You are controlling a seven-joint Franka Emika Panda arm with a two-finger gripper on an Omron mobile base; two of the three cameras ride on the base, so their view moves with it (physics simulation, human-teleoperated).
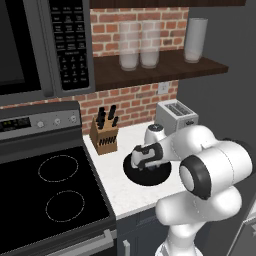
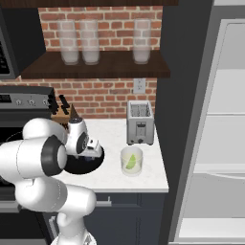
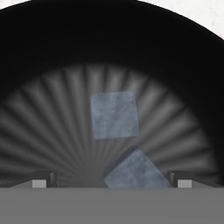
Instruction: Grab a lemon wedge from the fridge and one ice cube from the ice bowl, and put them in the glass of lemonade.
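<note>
Left to right across the counter: the stove top with its ring markings, a knife block, the ice bowl, the glass of lemonade with the toaster behind it, and at far right the fridge, door open on its white interior. Three taller glasses stand on the wooden shelf above. A yellow-green lemon wedge already sits inside the glass of lemonade, so the step in hand is judged to be the ice pick. The gripper hangs low over the ice bowl, its wrist pointing down into the dish in both base views. In the hand view the ribbed black floor of the bowl holds two cubes: one ice cube lies near the centre, and a second cube lies turned cornerwise at the lower edge, between the two fingertips. The fingertips stand well apart at either side, released, with nothing grasped. The next move would call for a short descent to the bowl floor and a closing centred on the nearer cube, then a lift and a carry rightward to the glass. A likely hazard is the cube's diagonal set, which may let it slip or rotate as the fingers close.
</note>
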